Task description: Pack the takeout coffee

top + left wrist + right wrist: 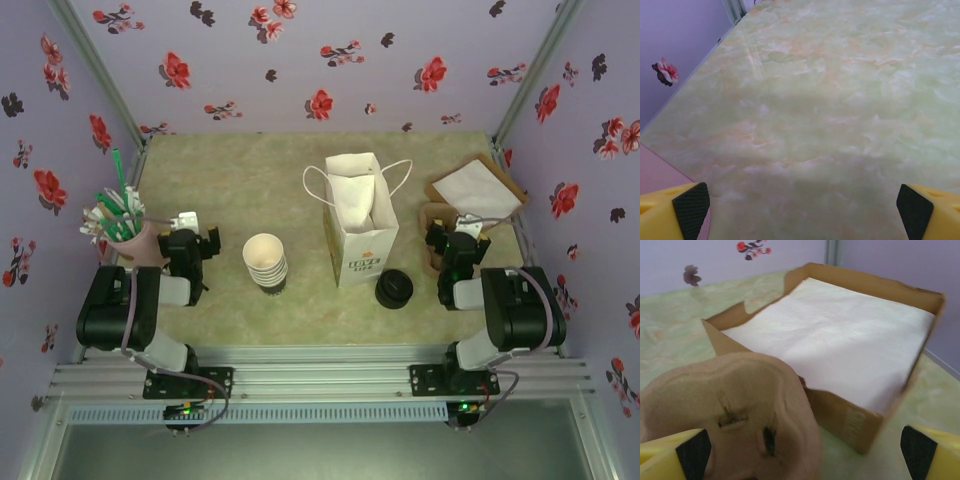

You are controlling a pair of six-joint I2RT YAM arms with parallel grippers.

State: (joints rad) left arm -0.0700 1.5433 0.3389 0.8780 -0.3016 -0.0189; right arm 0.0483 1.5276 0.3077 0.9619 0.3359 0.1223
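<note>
Colours: lilac walls, green marble top, brown card.
Walls (320,60) lilac w/ red & dark flowers; table (240,180) pale green marbled, orange veins. Paper bag (360,240) white, sm. orange & dark logo. Cup stack (265,262) cream; lid stack (394,289) black. Box (860,425) brown card, napkins (840,345) white; pulp carrier (740,405) tan. Straws (115,205) green & white, holder (140,248) pink; left gripper (800,212) yellow, pads (690,210) black.

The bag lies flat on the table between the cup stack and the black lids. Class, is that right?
Not quite. The bag stands upright, mouth open, not flat, as the top view shows. It does sit on the table between the cup stack and the black lids.
</note>
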